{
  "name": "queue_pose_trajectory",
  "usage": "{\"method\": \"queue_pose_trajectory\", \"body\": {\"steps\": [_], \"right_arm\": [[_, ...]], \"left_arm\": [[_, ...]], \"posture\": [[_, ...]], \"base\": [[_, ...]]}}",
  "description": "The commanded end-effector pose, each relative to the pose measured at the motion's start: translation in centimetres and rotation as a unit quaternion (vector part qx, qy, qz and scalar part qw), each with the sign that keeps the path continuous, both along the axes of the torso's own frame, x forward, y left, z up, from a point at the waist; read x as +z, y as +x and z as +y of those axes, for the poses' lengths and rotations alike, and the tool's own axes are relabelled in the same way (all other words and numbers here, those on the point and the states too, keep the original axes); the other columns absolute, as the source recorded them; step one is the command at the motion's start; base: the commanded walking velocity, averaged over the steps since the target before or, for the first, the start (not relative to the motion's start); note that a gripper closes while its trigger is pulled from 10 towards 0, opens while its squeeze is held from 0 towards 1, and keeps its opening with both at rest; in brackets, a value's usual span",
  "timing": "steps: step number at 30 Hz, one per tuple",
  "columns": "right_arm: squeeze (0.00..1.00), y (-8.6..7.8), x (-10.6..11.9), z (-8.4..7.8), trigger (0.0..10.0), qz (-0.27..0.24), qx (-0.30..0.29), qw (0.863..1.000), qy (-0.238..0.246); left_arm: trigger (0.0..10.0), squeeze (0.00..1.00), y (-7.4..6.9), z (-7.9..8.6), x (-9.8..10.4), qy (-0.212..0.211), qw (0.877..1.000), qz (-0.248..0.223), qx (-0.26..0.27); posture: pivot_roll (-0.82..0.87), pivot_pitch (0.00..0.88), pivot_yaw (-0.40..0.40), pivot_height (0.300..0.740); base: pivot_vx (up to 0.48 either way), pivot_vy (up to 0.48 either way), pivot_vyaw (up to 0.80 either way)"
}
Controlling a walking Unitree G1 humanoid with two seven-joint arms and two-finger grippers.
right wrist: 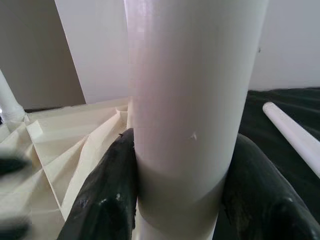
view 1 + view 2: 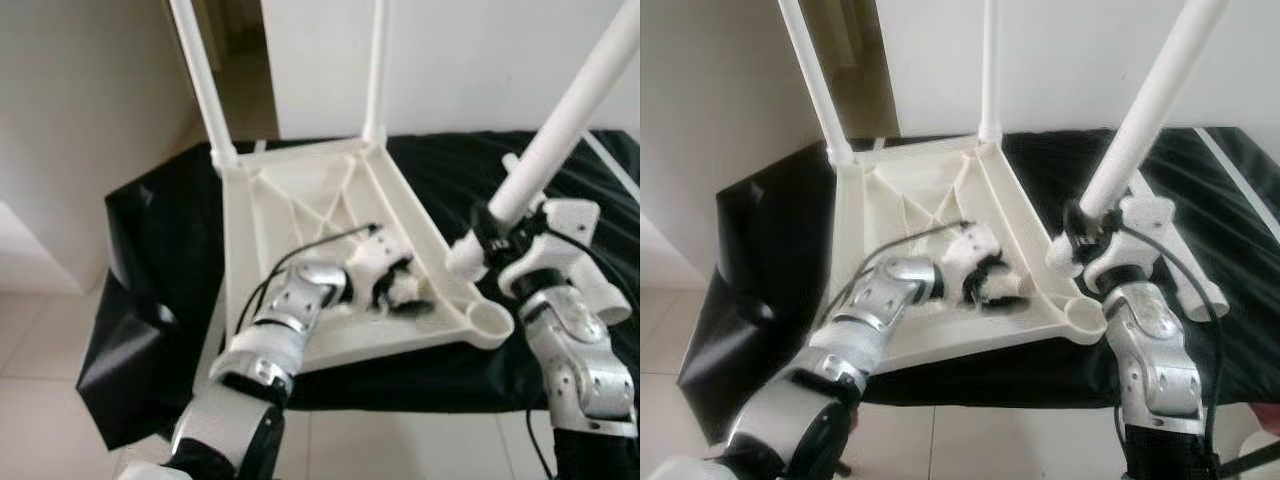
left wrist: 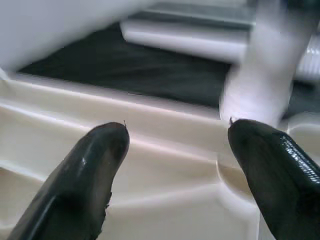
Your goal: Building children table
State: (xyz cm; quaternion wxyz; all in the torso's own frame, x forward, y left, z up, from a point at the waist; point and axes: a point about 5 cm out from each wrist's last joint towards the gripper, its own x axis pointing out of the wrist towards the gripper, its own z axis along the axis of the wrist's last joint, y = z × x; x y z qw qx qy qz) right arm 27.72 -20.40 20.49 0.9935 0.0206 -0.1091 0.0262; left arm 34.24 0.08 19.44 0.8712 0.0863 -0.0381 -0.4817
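The upside-down table top (image 2: 330, 260) lies on the black cloth (image 2: 160, 270), the left gripper (image 2: 392, 285) moves over it with jaws wide, while the right gripper (image 2: 487, 238), closed around a white leg (image 2: 570, 115), brings its end toward the near right corner socket (image 2: 487, 318).

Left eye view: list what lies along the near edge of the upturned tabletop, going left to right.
Left gripper over the tabletop's underside → empty corner socket → white leg clamped in the right gripper.
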Motion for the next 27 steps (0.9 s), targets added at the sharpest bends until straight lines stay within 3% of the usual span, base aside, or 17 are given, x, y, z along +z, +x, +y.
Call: {"method": "queue_pose_trajectory", "body": {"steps": [1, 10, 16, 27], "right_arm": [[0.00, -0.3, 0.2, 0.6, 10.0, -0.005, 0.007, 1.000, 0.000], [0.00, -0.7, 0.2, 1.4, 10.0, -0.005, -0.002, 1.000, -0.004], [0.00, -1.7, -0.5, 1.1, 10.0, 0.014, -0.042, 0.999, -0.019], [0.00, -3.2, -0.8, 0.3, 10.0, 0.025, -0.109, 0.993, -0.032]], "left_arm": [[10.0, 0.00, -2.1, -1.9, -0.6, -0.030, 0.997, 0.023, -0.069], [10.0, 0.00, -4.1, -0.9, -1.2, -0.041, 0.994, -0.011, -0.101], [10.0, 0.00, -4.7, 0.9, -2.5, -0.036, 0.995, 0.024, -0.086], [10.0, 0.00, -5.6, 2.0, -2.4, -0.041, 0.995, 0.028, -0.089]], "posture": [[-0.03, 0.000, 0.039, 0.740], [-0.03, 0.000, 0.031, 0.740], [-0.03, 0.000, 0.021, 0.740], [-0.03, 0.000, 0.017, 0.740]], "base": [[0.000, 0.000, 0.00], [0.000, 0.000, 0.00], [0.000, 0.000, 0.00], [0.000, 0.000, 0.00]]}}
